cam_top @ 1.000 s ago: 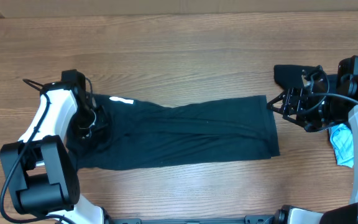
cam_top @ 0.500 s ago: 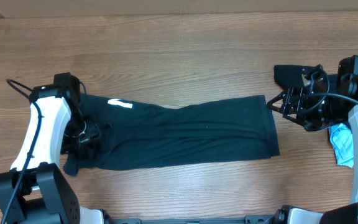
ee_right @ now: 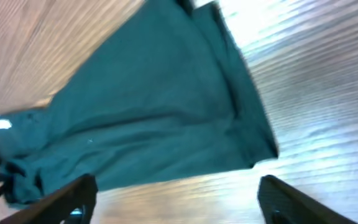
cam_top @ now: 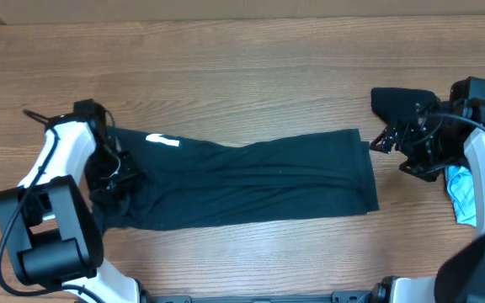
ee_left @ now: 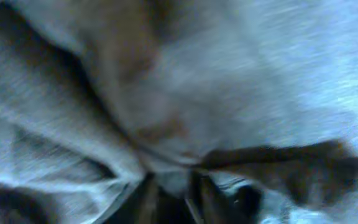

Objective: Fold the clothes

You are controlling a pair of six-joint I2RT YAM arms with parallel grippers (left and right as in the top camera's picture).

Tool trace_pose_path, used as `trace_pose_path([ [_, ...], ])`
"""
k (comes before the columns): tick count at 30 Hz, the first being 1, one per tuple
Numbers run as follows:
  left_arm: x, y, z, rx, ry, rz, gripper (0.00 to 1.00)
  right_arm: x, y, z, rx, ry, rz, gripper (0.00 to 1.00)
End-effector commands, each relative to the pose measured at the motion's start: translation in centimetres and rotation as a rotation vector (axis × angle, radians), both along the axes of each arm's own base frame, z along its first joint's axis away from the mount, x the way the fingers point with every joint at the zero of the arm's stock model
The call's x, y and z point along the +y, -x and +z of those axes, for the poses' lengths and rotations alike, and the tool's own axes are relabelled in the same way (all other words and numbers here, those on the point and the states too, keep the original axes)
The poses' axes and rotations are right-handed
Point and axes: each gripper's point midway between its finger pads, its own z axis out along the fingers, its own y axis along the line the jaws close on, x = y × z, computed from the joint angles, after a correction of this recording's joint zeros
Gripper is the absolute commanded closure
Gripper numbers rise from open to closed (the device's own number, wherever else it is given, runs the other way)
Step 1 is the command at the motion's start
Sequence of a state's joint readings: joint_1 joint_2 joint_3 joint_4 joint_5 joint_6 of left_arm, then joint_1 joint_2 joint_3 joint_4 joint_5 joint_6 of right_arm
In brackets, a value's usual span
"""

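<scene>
While the shirt point(cam_top: 251, 181) lies as one long band across the table point(cam_top: 242, 59), the step in hand looks like the crosswise fold, one end carried over the other.

Nearest the robot's side, on the right, sits the blue garment point(cam_top: 461, 195), crumpled beside the right arm. A little farther, at the band's left end, the left gripper point(cam_top: 114, 175) is sunk in bunched cloth. Its wrist view is blurred, yet the folds run together into the gap between its fingers point(ee_left: 207, 198), so I take it as opening to let go of the shirt. The right gripper point(cam_top: 387, 143) hovers just off the band's right edge without touching it, jaws spread wide and holding nothing. Farthest, beyond that gripper, lies the dark garment point(cam_top: 398, 101), apart from the shirt.

To do the fold well, I judge the right gripper should take the right hem at a corner and catch every layer. The left should hold its end taut so the band neither sags nor skews. The carried end should then travel low and land edge on edge. The rumpled left end wants smoothing first.

Count: three garments (one shirt, one blue, one dark), two grippers, and one white logo printed point(cam_top: 162, 140) near the shirt's left end.
</scene>
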State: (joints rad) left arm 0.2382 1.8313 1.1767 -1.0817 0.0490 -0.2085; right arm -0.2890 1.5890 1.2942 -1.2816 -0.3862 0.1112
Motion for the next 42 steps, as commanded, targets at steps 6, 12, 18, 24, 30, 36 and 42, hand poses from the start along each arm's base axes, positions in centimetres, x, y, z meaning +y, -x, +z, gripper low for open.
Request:
trace_pose_path([
  [6,0.3,-3.2,8.7,-0.303,0.172,0.026,0.42,0.1,1.4,-12.4,0.255,-0.116,0.11,0.08],
  [12,0.3,-3.2,11.2,-0.381,0.144,0.005,0.38,6.1,3.5,-13.7,0.203,-0.425,0.191,0.21],
  [18,0.2,-2.9,11.2,-0.371,0.148,-0.002,0.38,4.8,1.8,-14.1,0.192,-0.36,0.111,0.73],
  [24,0.1,-2.6,11.1,-0.358,0.153,-0.007,0.38,-1.9,0.2,-12.3,0.253,0.021,-0.078,0.92],
  [30,0.1,-2.7,11.1,-0.362,0.151,-0.007,0.38,-2.0,-1.0,-9.5,0.162,0.052,-0.041,0.12],
  [36,0.2,-2.8,11.2,-0.368,0.149,-0.009,0.38,-6.4,-2.2,-8.5,-0.055,-0.121,-0.056,0.0],
  [42,0.3,-3.1,11.2,-0.378,0.146,-0.01,0.37,-4.8,-3.8,-11.4,-0.128,-0.298,0.006,0.01],
])
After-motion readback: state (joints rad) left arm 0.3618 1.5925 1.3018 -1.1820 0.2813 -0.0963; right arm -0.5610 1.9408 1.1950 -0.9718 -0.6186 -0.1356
